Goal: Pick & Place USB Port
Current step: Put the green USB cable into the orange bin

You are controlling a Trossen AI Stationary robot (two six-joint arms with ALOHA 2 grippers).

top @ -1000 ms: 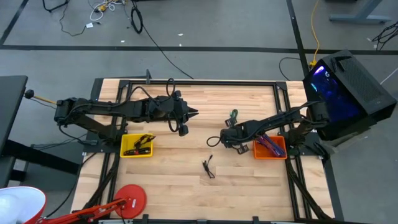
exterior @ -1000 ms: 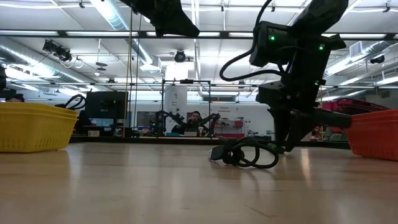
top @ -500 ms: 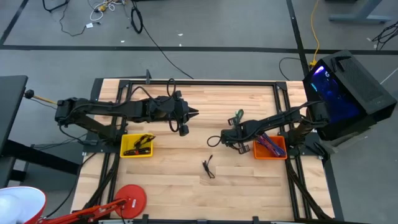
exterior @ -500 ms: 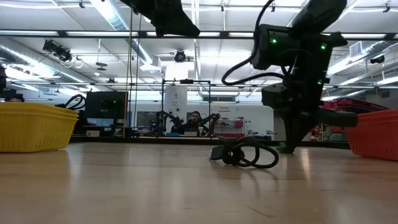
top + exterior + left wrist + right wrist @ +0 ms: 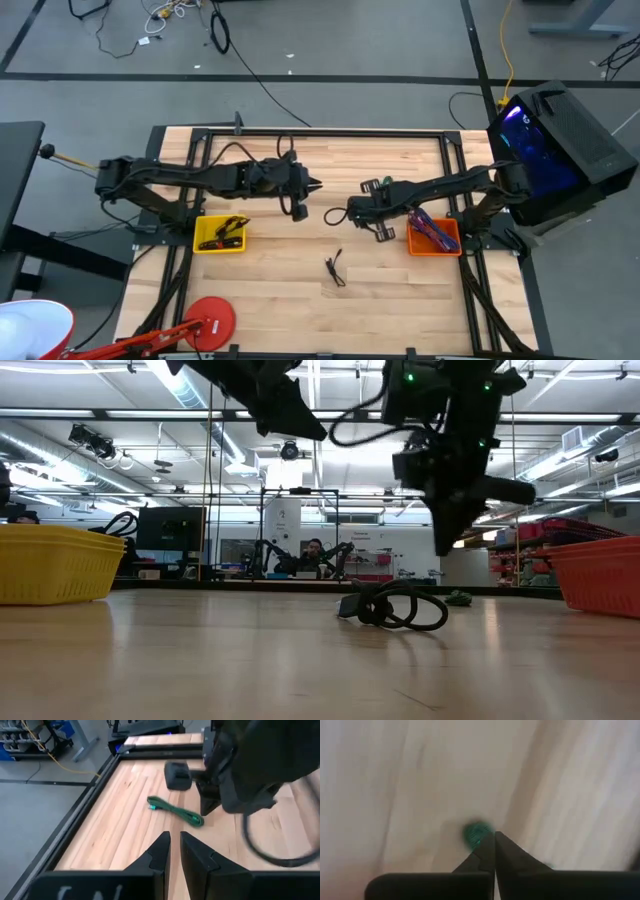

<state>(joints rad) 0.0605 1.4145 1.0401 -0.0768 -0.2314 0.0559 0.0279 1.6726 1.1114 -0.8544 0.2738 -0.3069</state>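
Note:
A thin green USB cable (image 5: 388, 182) is at mid-table, toward the far right. In the left wrist view (image 5: 172, 811) all of it lies on the wood. My right gripper (image 5: 378, 190) hangs just above it, pointing steeply down, and its fingers (image 5: 493, 837) are shut above the cable. In the low view this gripper (image 5: 447, 548) is well clear of the table, and a green bit of the cable (image 5: 460, 598) rests on the table. My left gripper (image 5: 316, 185) hovers to the cable's left, high up. Its fingers (image 5: 173, 840) are a narrow gap apart with nothing between them. My right gripper holds nothing between its two shut fingertips, coming from above and pointing steeply down. A green piece (image 5: 476, 834) shows right beside the tips. Which part of the cable this is cannot be told. The whole cable (image 5: 160, 806) lies on the table.
A coiled black cable (image 5: 335, 270) lies near the table's middle, closer to the near edge (image 5: 395, 610). A yellow bin (image 5: 197, 235) holding cables stands at the left. An orange bin (image 5: 412, 245) with cables stands at the right. Bare wood lies between the arms.
My right gripper has risen clear of the table and drifted a little toward the table's left. The green cable has shifted and turned slightly on the wood, with all of it staying on the table.

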